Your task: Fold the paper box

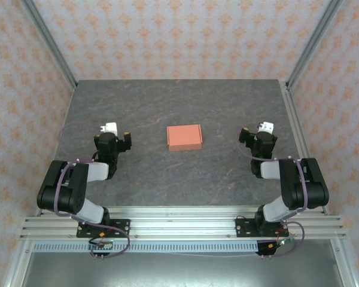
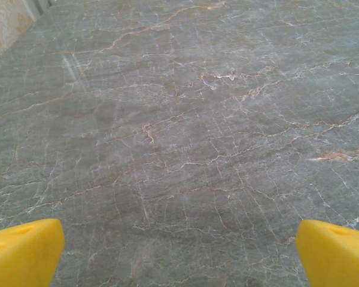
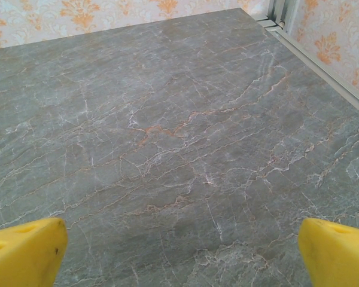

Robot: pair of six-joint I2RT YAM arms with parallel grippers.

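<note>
We see the paper box [image 1: 184, 137] lying near the middle of the dark, marble-like table [image 1: 137, 179]. It is salmon-orange and it has the form of a small, low rectangular box that rests flat on the table. Its long sides run about parallel to the near edge of the table. The top face looks plain. At this size we cannot make out any print, label or brand on it, and the white part on each wrist is also too small to read.

The left gripper [image 1: 115, 139] stands to the left of the box and the right gripper [image 1: 258, 139] stands to the right of it, both at about the same depth on the table as the box. Each one is well apart from the box and does not touch it. The box sits about halfway between the two.

In the left wrist view the two yellow fingers [image 2: 24, 251] of the left gripper [image 2: 179, 254] are in the two lower corners, so the jaws are spread wide, and bare table surface lies between them. In the right wrist view it is the same: the yellow fingers [image 3: 24, 251] of the right gripper [image 3: 179, 254] are far apart, with bare table between them.

Both arms are folded back close to their bases on the aluminium rail [image 1: 179, 222] at the near edge. Walls with an orange flower pattern [image 1: 167, 36] close the table on three sides.
</note>
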